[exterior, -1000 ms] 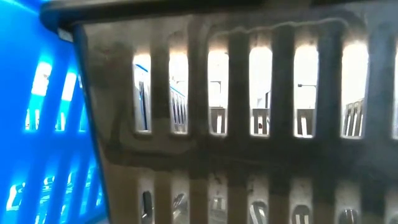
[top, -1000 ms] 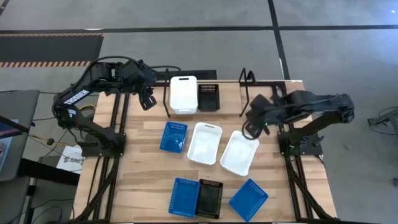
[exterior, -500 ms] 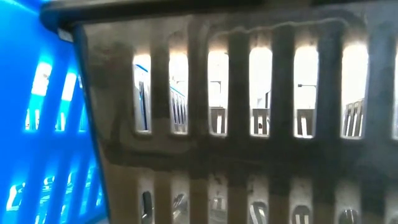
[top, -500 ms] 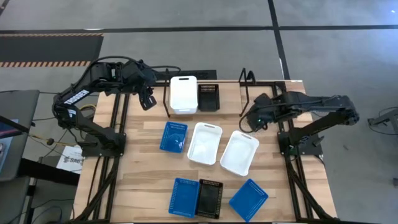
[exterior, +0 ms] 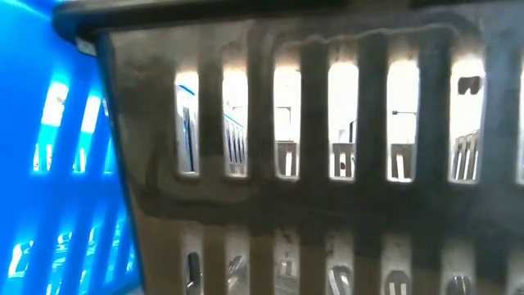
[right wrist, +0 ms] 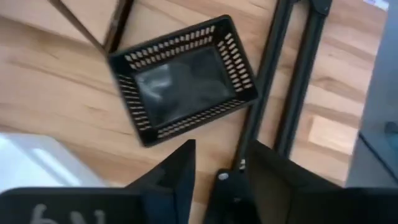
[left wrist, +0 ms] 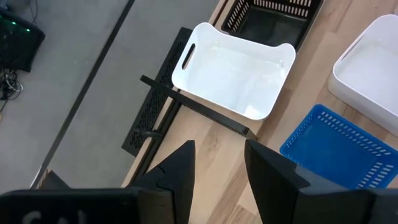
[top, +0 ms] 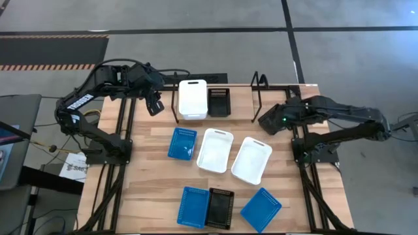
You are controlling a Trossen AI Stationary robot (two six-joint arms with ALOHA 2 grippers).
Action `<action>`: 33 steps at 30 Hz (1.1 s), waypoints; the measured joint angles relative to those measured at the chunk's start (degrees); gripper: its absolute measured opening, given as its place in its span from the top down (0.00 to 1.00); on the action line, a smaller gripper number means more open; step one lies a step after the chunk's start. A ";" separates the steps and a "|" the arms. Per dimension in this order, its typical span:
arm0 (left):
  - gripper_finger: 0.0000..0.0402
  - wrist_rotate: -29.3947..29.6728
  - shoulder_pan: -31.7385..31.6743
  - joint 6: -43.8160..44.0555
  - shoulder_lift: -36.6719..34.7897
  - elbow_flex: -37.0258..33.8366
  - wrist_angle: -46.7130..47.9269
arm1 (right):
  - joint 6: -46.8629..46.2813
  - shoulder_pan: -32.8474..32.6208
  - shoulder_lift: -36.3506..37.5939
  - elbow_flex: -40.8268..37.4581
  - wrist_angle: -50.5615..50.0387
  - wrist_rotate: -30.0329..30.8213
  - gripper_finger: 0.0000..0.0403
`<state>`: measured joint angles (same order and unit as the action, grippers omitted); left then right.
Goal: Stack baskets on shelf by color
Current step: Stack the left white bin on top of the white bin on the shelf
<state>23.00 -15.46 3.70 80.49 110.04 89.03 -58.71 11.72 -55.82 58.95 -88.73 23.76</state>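
On the wooden counter (top: 150, 196), the black wire shelf (top: 258, 98) stands along the far edge with one white basket (top: 192, 98) and a black basket (top: 219, 101) in its bays. Two more white baskets (top: 215, 150), three blue baskets (top: 182, 143) and another black one lie loose nearer the front. The right pincer (top: 266, 121) hangs beside the shelf, fingers parted, empty; the left pincer (top: 154, 104) waits at the far left corner, partly open, empty.
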 joint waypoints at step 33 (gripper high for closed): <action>0.68 -1.70 0.00 0.63 0.00 0.00 0.01 | 52.78 43.98 -18.52 -3.20 20.69 -22.39 0.55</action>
<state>21.30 -15.46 4.34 80.49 110.04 89.03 -5.93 55.70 -74.34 55.75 -68.04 1.37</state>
